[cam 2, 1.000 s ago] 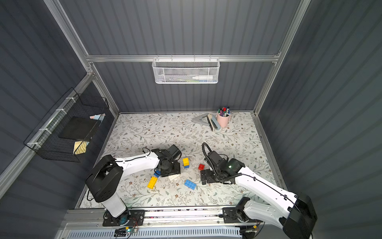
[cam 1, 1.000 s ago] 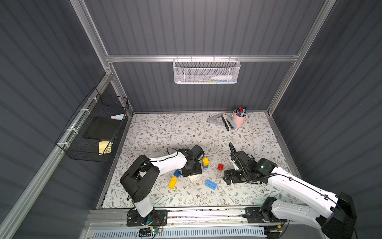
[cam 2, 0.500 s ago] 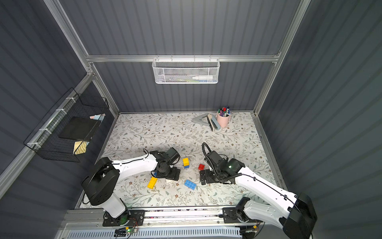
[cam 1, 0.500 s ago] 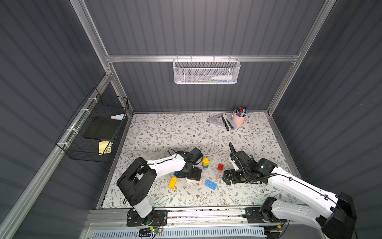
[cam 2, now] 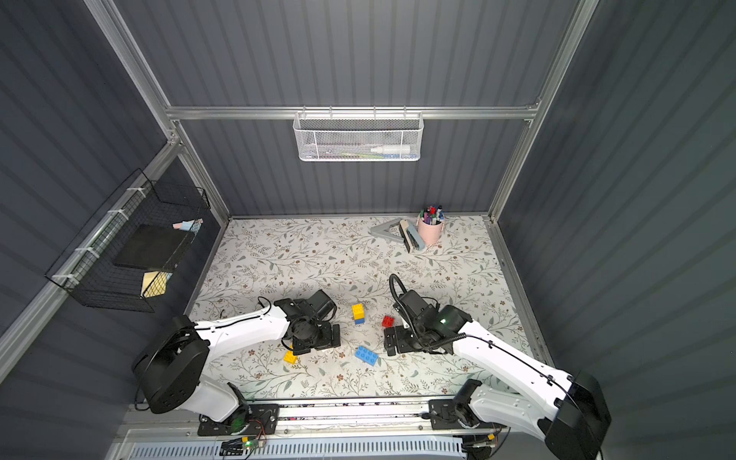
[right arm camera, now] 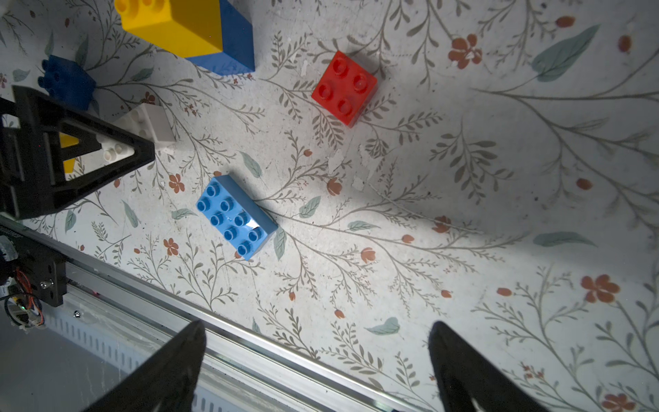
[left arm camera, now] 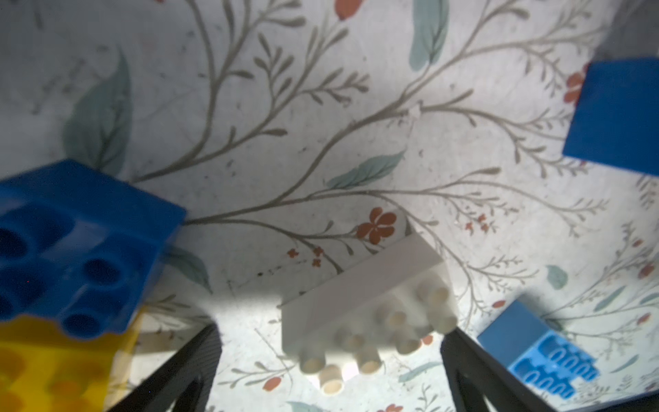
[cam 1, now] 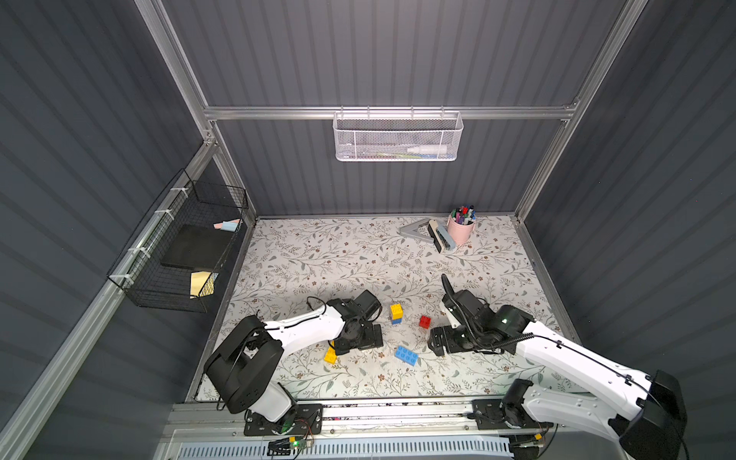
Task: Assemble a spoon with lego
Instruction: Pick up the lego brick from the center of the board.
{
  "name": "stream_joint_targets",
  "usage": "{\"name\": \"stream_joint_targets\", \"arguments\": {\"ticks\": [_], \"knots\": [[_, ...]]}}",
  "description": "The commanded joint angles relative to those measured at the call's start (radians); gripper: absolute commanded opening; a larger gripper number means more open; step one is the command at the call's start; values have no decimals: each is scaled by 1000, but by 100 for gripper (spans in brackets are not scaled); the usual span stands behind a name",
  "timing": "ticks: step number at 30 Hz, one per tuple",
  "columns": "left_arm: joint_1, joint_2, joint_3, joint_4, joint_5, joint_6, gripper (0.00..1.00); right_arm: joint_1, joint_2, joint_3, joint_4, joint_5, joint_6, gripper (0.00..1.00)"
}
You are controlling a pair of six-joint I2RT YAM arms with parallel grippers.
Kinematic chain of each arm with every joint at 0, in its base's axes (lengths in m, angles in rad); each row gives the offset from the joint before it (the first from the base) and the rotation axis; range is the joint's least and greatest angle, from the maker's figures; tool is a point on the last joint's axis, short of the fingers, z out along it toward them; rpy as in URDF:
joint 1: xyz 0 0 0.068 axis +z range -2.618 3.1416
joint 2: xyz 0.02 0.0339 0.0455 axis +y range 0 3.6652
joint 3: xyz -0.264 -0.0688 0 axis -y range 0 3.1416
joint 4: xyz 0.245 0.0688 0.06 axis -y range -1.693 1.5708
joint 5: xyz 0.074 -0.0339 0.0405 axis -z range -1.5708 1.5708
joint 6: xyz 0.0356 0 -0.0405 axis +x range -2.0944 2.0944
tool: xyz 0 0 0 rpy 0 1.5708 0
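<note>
We found the left jaws spread wide and empty, low over the counter (cam 1: 358,255). The white brick (left arm camera: 363,314) lay loose between their fingers (left arm camera: 194,351), gripped by neither. It was upright with its studs facing up. Its long axis ran slantwise across the gap, not square to it. In our judgement a grip would call for a turn of the wrist. The right jaws also stood open and empty, nearer the light blue brick (right arm camera: 235,217) and the red brick (right arm camera: 344,87). No spoon was yet joined. A yellow-on-blue stack (cam 1: 396,313) stood between the arms.
</note>
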Motion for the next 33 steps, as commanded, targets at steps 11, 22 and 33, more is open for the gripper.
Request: {"name": "stream_joint_targets", "arguments": {"ticks": [11, 22, 33], "knots": [[-46, 94, 29, -16, -16, -236, 99, 5, 8, -18, 12, -8, -21, 97], [-45, 129, 43, 24, -45, -293, 97, 5, 14, -41, 35, -25, -26, 97], [-45, 183, 78, 48, -23, -253, 82, 4, 3, -61, 40, -29, -23, 96]]}}
